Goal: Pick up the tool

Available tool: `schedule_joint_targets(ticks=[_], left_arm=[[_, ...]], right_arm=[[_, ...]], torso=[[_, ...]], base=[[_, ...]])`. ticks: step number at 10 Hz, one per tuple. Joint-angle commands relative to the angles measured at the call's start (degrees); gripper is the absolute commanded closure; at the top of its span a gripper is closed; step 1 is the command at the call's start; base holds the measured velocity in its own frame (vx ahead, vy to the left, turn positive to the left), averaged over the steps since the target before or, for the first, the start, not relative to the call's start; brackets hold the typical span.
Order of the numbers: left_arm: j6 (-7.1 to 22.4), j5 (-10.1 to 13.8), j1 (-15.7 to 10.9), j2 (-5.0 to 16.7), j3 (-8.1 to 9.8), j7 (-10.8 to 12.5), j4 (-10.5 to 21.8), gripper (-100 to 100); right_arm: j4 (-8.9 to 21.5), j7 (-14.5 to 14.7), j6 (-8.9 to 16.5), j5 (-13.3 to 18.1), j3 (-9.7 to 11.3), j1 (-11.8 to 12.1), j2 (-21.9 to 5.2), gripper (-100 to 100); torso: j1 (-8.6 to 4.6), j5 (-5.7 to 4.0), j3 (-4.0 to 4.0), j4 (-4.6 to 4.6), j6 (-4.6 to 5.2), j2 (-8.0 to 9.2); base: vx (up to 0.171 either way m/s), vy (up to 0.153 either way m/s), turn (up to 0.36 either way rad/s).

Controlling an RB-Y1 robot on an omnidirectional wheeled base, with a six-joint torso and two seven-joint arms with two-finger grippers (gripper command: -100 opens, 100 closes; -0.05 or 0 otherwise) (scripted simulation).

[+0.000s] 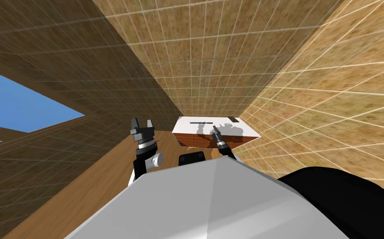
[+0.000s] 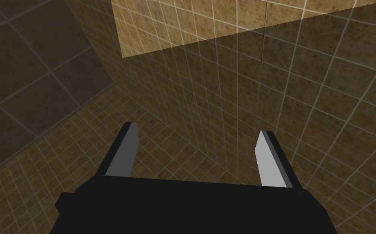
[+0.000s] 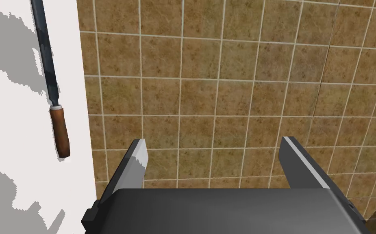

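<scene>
The tool [image 3: 49,77] is a long dark metal file with a brown wooden handle; it lies flat on the white top [image 3: 12,122] of a brown chest of drawers [image 1: 195,141]. In the head view the tool [image 1: 199,122] is a thin dark line near the top's far edge. My right gripper [image 3: 215,156] is open, nothing between its fingers, and it points at the tiled wall beyond the top's edge, with the tool off to one side. In the head view the right gripper [image 1: 216,130] hovers over the white top. My left gripper [image 1: 141,124] is raised to the chest's left, open.
A small dark flat object [image 1: 233,120] lies at the top's far right corner. Brown tiled walls close in behind and to the right of the chest. A wooden floor [image 1: 103,182] runs on the left, and a blue opening [image 1: 16,108] shows far left.
</scene>
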Motion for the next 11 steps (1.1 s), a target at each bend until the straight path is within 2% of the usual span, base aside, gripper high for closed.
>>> schedule_joint_targets(ticks=[1,3,4,5,6,7,8,10,11], left_arm=[[0.0,0.0,0.0,0.0,0.0,0.0,0.0,0],[0.0,0.0,0.01,0.0,0.0,0.0,0.0,0],[0.0,0.0,0.01,0.0,0.0,0.0,0.0,0],[0.0,0.0,0.0,0.0,0.0,0.0,0.0,0],[0.0,0.0,0.01,0.0,0.0,0.0,0.0,0],[0.0,0.0,0.0,0.0,0.0,0.0,0.0,0],[0.0,0.0,0.01,0.0,0.0,0.0,0.0,0],[0.0,0.0,0.01,0.0,0.0,0.0,0.0,0],[0.0,0.0,0.01,0.01,0.01,0.0,0.0,0]], right_arm=[[2.86,-0.17,0.01,1.28,1.75,1.51,-1.93,-100],[3.5,-0.17,0.01,1.28,1.75,1.51,-1.93,-100],[5.73,-0.39,-0.14,2.27,3.15,2.83,-3.83,-100],[6.42,-0.39,-0.14,2.27,3.15,2.83,-3.83,-100],[7.77,-0.51,-0.31,3.29,4.62,4.09,-5.75,-100],[9.26,-0.51,-0.31,3.29,4.62,4.09,-5.75,-100],[11.39,-0.53,-0.52,4.32,6.14,5.26,-7.69,-100],[12.77,-0.53,-0.52,4.32,6.14,5.26,-7.69,-100],[15.01,-0.42,-0.78,5.37,7.71,6.32,-9.65,-100]], torso=[[0.0,0.0,0.0,0.0,0.0,0.0],[-0.06,-0.01,-0.11,-0.04,0.0,-0.2],[-0.1,-0.02,-0.17,-0.06,0.0,-0.3],[-0.04,-0.01,-0.16,-0.06,-0.03,-0.26],[-0.04,-0.01,-0.13,-0.05,-0.01,-0.23],[-0.01,0.0,-0.1,-0.04,-0.03,-0.16],[-0.05,-0.01,-0.11,-0.04,0.0,-0.19],[-0.02,0.01,-0.13,-0.05,0.0,-0.23],[-0.1,-0.02,-0.17,-0.06,0.01,-0.3]], base=[[-0.058,0.025,0.143],[-0.024,0.01,0.039],[-0.034,0.03,0.174],[-0.043,0.022,0.115],[-0.064,0.033,0.241],[-0.05,0.026,0.097],[-0.046,0.049,0.207],[-0.025,0.021,0.048],[-0.019,0.027,0.237]])
